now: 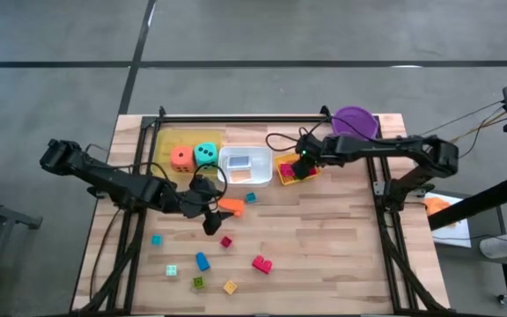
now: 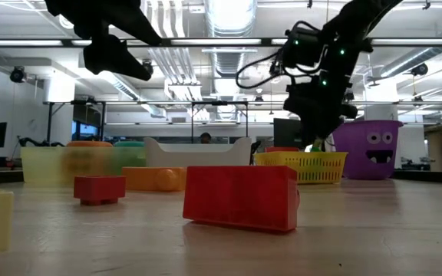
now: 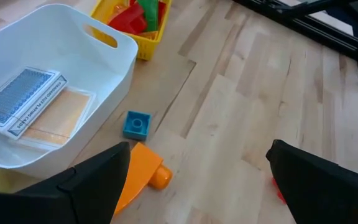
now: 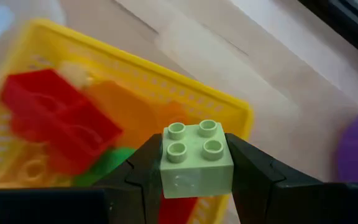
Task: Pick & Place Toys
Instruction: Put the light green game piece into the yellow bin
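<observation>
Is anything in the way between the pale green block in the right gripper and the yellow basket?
Nothing visible. The right gripper holds the pale green block right above the yellow basket, whose top is open; red, orange and green pieces already lie inside. The left gripper is well off, open above the orange piece.

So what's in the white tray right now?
In the white tray lie a blue card and an orange card, side by side. The tray's near corner is crossed by a cable.

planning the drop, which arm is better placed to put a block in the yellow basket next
Right. The right gripper holds a pale green block over the yellow basket. The left gripper is open by the orange piece.
</observation>
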You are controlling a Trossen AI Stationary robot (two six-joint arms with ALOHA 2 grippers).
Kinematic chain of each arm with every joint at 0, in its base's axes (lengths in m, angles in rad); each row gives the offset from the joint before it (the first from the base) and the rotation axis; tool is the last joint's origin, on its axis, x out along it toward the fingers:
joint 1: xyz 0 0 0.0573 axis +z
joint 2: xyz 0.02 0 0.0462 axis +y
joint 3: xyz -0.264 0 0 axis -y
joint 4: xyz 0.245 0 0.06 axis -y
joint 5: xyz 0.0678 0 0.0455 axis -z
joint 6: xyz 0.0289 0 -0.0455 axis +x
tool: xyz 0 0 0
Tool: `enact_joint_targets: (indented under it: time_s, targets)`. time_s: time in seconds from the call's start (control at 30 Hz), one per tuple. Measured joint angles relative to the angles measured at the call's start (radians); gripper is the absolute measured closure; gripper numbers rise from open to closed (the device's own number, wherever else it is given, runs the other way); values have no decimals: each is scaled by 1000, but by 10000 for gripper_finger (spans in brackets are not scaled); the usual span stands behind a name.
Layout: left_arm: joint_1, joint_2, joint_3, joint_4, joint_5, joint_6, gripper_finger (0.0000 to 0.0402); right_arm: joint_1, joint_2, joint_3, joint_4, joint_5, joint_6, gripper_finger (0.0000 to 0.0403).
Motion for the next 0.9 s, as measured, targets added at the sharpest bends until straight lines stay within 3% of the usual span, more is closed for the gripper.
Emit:
enact_joint_targets:
  time_s: [0.9]
  targets:
    - [0, 0, 0, 3, -16, -8, 22, -6, 11, -95, 153, 5, -24, 269]
